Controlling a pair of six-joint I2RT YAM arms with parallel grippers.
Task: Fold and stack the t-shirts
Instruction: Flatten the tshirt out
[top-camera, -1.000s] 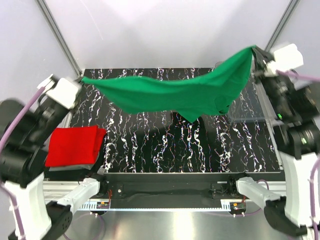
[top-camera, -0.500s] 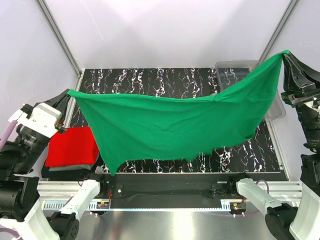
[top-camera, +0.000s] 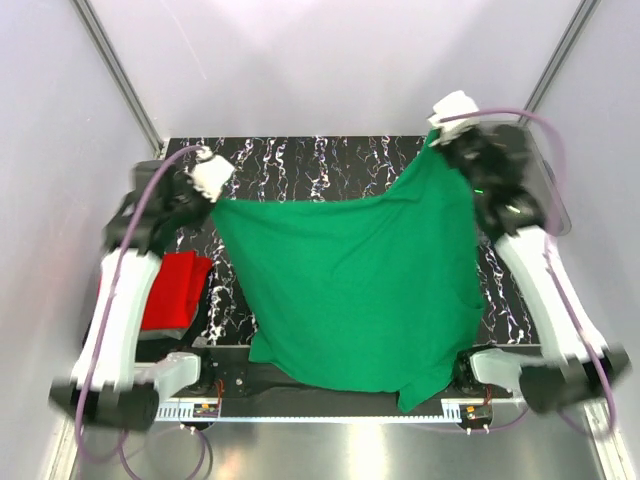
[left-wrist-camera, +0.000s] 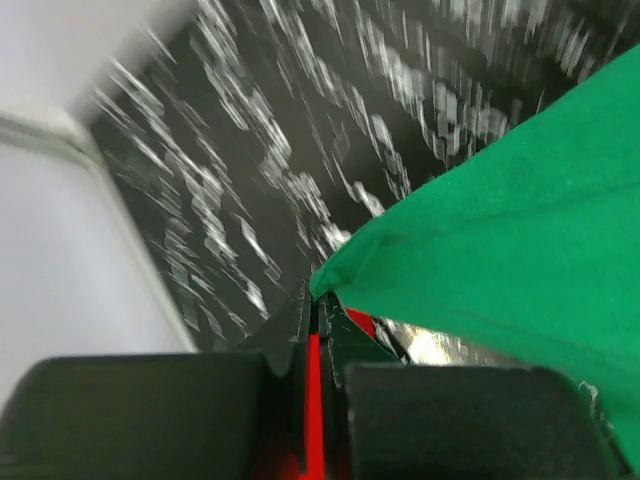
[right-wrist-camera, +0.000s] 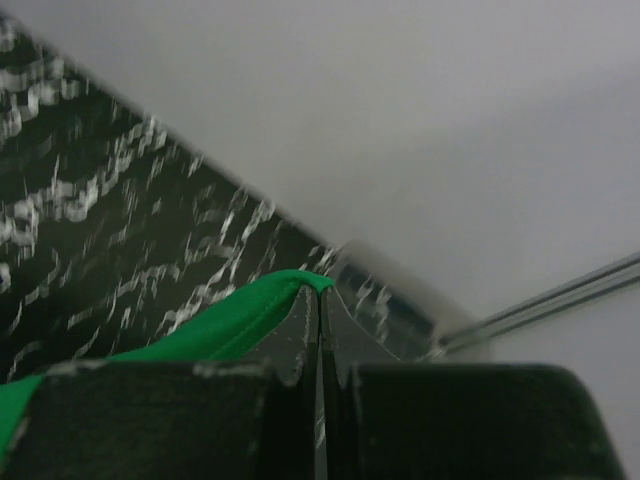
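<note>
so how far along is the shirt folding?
Done: the red t-shirt lies folded at the left of the table. In hand: the green t-shirt hangs spread between the left pincer and right pincer, each shut on a corner, its lower edge reaching the near edge. Left: lay it flat, fold it, stack it on the red one.

This is looking like a robotics lab test cell: plain white walls (top-camera: 320, 60) are enclosing a black marbled counter (top-camera: 300, 160), aluminium posts (top-camera: 115, 70) are framing its corners, and a left arm (top-camera: 110, 320) and right arm (top-camera: 545, 285) are standing bolted along a metal rail (top-camera: 455, 410).
</note>
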